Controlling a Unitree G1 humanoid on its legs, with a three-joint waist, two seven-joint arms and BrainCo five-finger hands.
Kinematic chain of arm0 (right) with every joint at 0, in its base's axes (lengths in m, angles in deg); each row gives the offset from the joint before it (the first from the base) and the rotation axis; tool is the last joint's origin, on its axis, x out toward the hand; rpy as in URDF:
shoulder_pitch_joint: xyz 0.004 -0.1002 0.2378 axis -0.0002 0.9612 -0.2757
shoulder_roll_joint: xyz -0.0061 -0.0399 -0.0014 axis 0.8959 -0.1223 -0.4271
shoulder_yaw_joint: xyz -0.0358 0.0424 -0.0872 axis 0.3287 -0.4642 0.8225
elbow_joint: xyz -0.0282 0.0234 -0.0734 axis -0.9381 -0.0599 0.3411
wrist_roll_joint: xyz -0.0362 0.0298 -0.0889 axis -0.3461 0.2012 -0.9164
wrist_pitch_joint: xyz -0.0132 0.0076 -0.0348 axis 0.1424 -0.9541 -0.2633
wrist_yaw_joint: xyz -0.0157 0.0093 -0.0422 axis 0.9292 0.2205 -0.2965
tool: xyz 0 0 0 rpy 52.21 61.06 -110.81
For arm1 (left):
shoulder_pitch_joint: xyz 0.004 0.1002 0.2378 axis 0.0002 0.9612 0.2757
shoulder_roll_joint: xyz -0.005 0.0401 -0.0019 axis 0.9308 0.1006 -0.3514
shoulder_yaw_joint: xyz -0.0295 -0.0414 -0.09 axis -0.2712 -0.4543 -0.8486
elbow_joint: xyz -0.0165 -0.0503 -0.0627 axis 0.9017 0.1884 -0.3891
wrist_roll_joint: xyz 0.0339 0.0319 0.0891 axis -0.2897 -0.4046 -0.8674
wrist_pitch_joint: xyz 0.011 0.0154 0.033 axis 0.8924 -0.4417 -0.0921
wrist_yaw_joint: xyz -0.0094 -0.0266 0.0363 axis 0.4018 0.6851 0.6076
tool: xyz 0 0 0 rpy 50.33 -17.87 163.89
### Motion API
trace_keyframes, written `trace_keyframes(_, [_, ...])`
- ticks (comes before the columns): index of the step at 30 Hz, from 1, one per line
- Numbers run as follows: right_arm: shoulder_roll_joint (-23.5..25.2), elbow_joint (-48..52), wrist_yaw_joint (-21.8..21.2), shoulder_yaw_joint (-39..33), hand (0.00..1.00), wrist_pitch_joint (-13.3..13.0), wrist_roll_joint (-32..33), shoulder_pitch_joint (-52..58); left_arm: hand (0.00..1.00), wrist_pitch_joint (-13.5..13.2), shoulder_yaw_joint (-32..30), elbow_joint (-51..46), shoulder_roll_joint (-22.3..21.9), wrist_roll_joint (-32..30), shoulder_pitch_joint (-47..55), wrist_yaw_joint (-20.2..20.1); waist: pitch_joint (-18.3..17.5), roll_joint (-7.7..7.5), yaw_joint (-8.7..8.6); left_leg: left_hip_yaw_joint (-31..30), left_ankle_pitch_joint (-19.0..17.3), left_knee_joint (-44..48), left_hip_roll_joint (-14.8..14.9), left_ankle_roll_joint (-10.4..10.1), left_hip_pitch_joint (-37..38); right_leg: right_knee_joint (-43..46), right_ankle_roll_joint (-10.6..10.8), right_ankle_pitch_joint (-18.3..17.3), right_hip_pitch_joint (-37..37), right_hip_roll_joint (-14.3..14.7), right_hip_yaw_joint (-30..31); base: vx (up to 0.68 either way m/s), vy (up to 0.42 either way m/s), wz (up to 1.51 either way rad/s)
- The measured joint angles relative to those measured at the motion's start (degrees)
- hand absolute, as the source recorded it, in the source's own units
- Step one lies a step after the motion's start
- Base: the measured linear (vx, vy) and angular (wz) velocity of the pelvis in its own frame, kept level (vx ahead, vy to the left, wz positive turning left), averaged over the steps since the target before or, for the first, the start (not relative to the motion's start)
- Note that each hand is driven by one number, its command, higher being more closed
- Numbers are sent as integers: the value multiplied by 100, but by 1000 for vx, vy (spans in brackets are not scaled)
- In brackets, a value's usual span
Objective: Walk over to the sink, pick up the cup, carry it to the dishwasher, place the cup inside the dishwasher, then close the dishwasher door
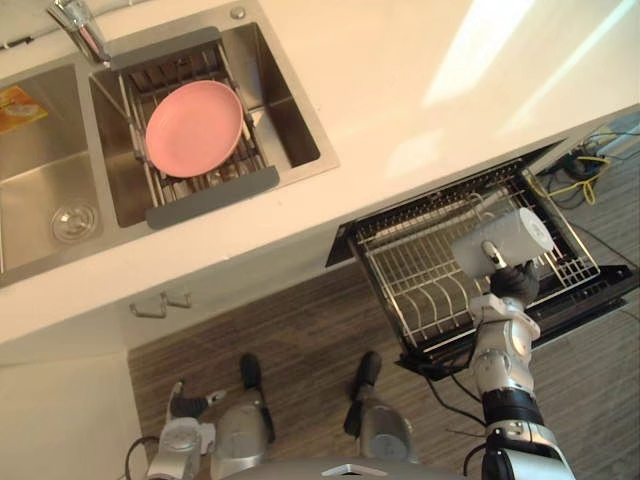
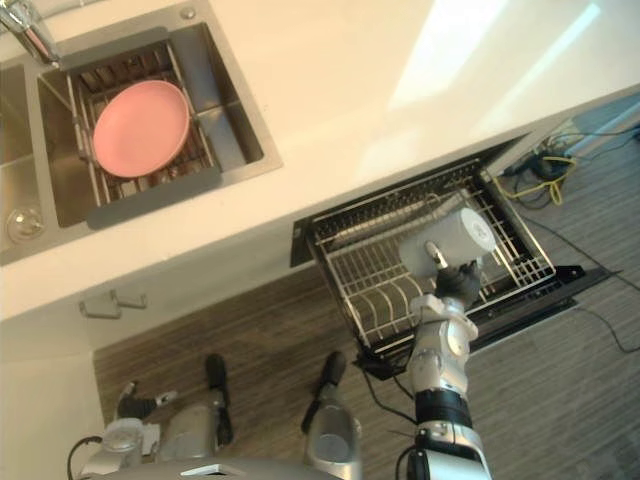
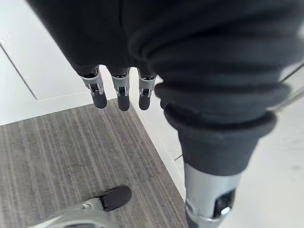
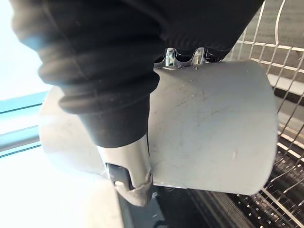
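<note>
The right hand (image 1: 515, 282) has its fingers (image 4: 197, 56) curled round a smooth white round cup (image 1: 505, 240) lying sideways. Under the fingers is the black dishwasher's (image 1: 600, 290) shiny wire rack (image 1: 420, 290). The left hand (image 3: 122, 90) hangs, fingers straight.

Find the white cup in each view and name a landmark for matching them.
Left eye view: cup right of centre, in the right hand, over the dishwasher rack.
Right eye view: cup nearer centre, same grip.
Right wrist view: cup in the middle, rack wires behind.
Left wrist view: left hand open above floor.
Landmark: the dishwasher rack.
</note>
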Motion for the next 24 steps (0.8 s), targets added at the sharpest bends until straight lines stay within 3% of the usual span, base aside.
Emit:
trace_keyframes(4, [-370, -535, 386, -8, 100, 183, -208, -395, 0, -60, -84, 5, -6, 122, -29, -292, 284, 61, 21, -237, 82, 0, -54, 47, -165, 91, 17, -26, -38, -72, -186, -11, 18, 26])
trace_keyframes(6, [-578, -725, 515, -5, 100, 424, -454, -647, 0, -74, -103, 6, -7, 197, -30, -394, 350, 79, 79, -258, 119, 0, -87, 73, -248, 152, 16, -24, -142, -115, -186, -19, 27, 12])
trace_keyframes(8, [-930, -1191, 484, 15, 100, 936, -675, -1103, 0, -106, -100, 6, -16, 283, -43, -479, 480, 125, 113, -332, 178, 0, -139, 112, -354, 202, 7, -15, -217, -171, -234, -26, 32, 16])
trace_keyframes(9, [-1008, -1283, 482, 24, 100, 1048, -805, -1189, 0, -119, -87, 6, -17, 332, -47, -506, 501, 144, 113, -370, 192, 0, -150, 121, -390, 220, 7, -15, -236, -186, -267, -38, 27, 24])
trace_keyframes(16, [-1722, -1869, -15, 1137, 100, 2380, -2859, -2204, 0, -228, 69, 15, -18, 667, -160, -782, 752, 330, 273, -575, 331, -2, -186, 180, -662, 389, 5, -18, -436, -259, -358, -36, 12, 14])
trace_keyframes(19, [-1962, -1922, -231, 1500, 100, 2710, -3267, -2593, 0, -390, 135, 5, -14, 566, -190, -971, 786, 395, 319, -609, 402, -4, -207, 202, -839, 492, -7, -27, -637, -304, -363, -26, -3, 6])
trace_keyframes(22, [-2074, -2201, -417, 1722, 100, 2879, -3395, -2780, 0, -391, 232, 1, -7, 609, -247, -954, 819, 453, 377, -674, 445, -5, -227, 210, -914, 526, -7, -27, -688, -330, -394, -4, -14, 12])
trace_keyframes(23, [-2072, -2395, -432, 1826, 0, 2898, -3469, -2841, 0, -386, 254, 6, -3, 671, -269, -945, 824, 469, 391, -733, 472, -5, -235, 215, -978, 533, -6, -27, -704, -341, -457, 6, -22, 17])
trace_keyframes(24, [-2073, -2426, -429, 1826, 0, 2904, -3478, -2842, 0, -385, 277, 12, -2, 671, -285, -946, 833, 479, 397, -763, 488, -4, -238, 213, -1001, 537, -7, -27, -705, -346, -484, 4, -25, 21])
